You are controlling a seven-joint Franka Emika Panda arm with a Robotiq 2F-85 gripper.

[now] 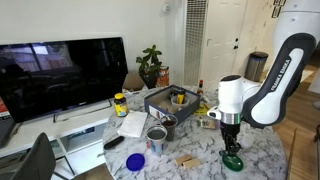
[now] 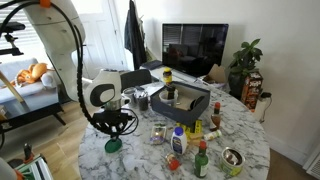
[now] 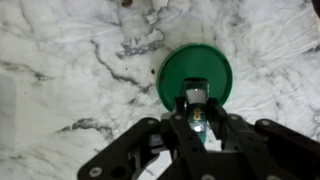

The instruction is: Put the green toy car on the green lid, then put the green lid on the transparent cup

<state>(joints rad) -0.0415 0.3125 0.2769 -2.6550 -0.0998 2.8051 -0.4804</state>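
One green lid point(image 3: 195, 65) lies on the table point(image 3: 70, 60); the claw point(image 3: 197, 116) above grasps the green toy car point(image 3: 196, 99).

The tabletop point(image 3: 60, 60) is white marble, streaked and blotched with grey veins. The green lid point(image 3: 195, 68) is one plain, bright green, with no pattern on it. The green toy car point(image 3: 197, 100) looks dark from here, with a pale glint on top; its green is hard to make out. The jaws are black. The arm point(image 1: 282, 72) is white with black bands. Further along I can see a blue lid point(image 1: 135, 161), a yellow jar point(image 1: 120, 104), a dark grey tray point(image 1: 158, 99), a black television screen point(image 1: 60, 70) and a green-leaved plant point(image 1: 150, 63).
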